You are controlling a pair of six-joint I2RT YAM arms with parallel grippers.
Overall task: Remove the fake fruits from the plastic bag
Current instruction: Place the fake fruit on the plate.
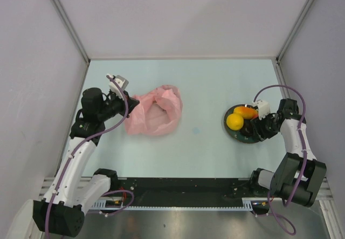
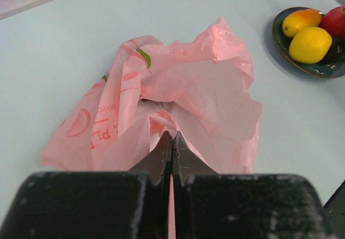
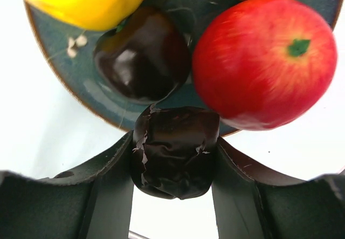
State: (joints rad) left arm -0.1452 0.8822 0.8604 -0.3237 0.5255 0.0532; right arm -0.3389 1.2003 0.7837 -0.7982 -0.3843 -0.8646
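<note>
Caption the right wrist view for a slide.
Right hand grips a dark fruit at the plate rim, near a red apple.

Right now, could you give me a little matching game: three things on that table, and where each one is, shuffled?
Things:
1. pink plastic bag
2. red apple
3. cracked dark purple fruit

Places:
A. lying loose on the dark plate
B. gripped in the right jaws, at the plate's rim
C. pinched in the shut left jaws

Pairs: 1-C, 2-A, 3-B.
</note>
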